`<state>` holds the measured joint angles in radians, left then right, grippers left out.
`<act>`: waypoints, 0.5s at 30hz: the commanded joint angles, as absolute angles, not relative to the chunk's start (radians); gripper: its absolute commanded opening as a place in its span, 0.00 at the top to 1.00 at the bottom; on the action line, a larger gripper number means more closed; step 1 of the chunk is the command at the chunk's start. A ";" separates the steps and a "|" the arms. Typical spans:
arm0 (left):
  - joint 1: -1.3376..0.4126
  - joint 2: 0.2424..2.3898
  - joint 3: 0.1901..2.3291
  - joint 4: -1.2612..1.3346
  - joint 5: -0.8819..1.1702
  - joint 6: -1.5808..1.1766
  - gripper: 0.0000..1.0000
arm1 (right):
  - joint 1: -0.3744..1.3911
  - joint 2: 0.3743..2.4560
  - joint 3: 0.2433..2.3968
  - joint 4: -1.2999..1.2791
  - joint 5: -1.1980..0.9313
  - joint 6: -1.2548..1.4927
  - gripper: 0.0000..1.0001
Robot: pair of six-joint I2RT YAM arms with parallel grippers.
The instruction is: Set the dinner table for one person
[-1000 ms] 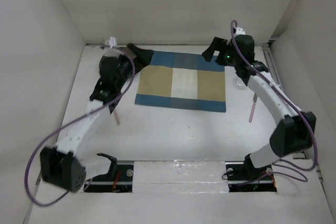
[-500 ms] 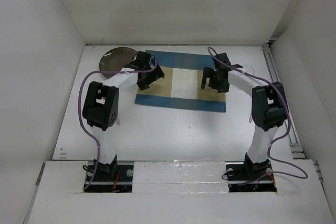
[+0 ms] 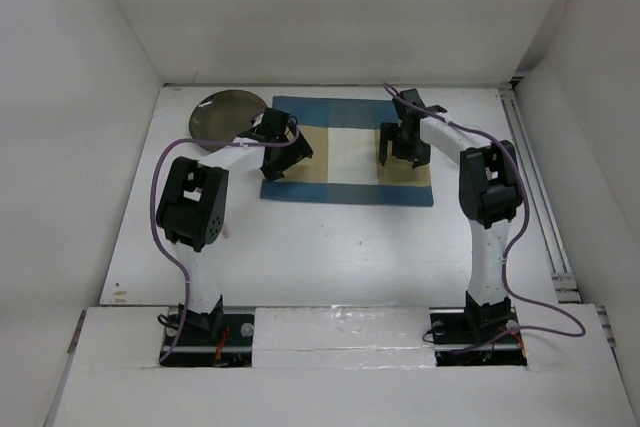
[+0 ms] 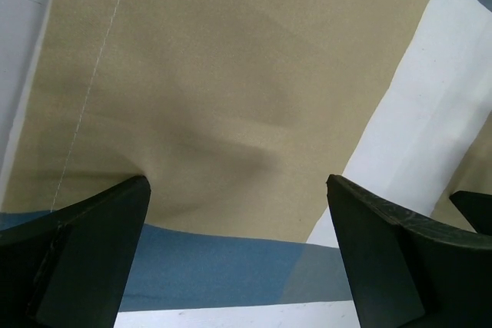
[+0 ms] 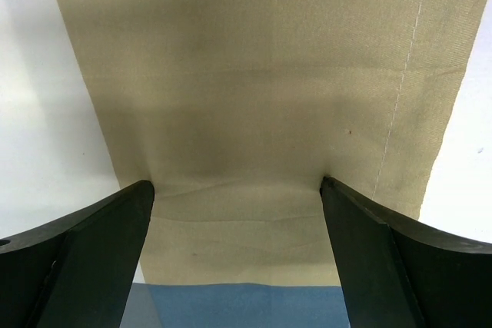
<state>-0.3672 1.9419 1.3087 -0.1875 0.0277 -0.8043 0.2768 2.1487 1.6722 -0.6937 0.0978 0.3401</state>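
**Top view:** the checked cloth placemat [image 3: 350, 162] lies flat on the white counter [image 3: 330, 247], which extends all round it. A dark plate [image 3: 222, 112] sits near the placemat's far-left corner.

**Left wrist:** the left gripper [image 4: 237, 186] is spread wide, tips on the placemat's beige band. The cloth puckers between them, so it is judged soft, light and slide-prone, best pinched at an edge.

**Right wrist:** the right gripper [image 5: 236, 186] is likewise spread and empty.

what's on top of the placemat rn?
Only the left gripper and right gripper, both open, fingertips on beige panels of the placemat. Cloth under the fingertips is hidden.
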 commanded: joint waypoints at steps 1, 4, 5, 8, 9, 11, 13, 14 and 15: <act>-0.373 1.985 1.282 -0.207 0.040 -0.813 0.00 | 0.275 2.186 1.727 -0.744 0.124 0.324 0.05; -0.373 1.985 1.302 -0.218 0.040 -0.813 0.00 | 0.275 2.209 1.773 -0.753 0.124 0.324 0.05; -0.373 1.985 1.302 -0.218 0.040 -0.813 0.00 | 0.275 2.209 1.785 -0.765 0.124 0.324 0.05; -0.373 1.973 1.293 -0.218 0.040 -0.813 0.00 | 0.275 2.230 1.804 -0.765 0.124 0.314 0.05; -0.373 1.973 1.293 -0.218 0.040 -0.813 0.00 | 0.275 2.230 1.816 -0.765 0.124 0.314 0.05; -0.373 1.973 1.293 -0.218 0.040 -0.813 0.00 | 0.265 2.253 1.833 -0.778 0.124 0.314 0.05; -0.373 1.973 1.293 -0.218 0.040 -0.813 0.00 | 0.265 2.253 1.833 -0.778 0.124 0.314 0.05; -0.373 1.973 1.302 -0.218 0.040 -0.813 0.00 | 0.265 2.253 1.833 -0.778 0.124 0.314 0.05; -0.373 1.973 1.302 -0.218 0.040 -0.813 0.00 | 0.265 2.253 1.842 -0.778 0.124 0.314 0.05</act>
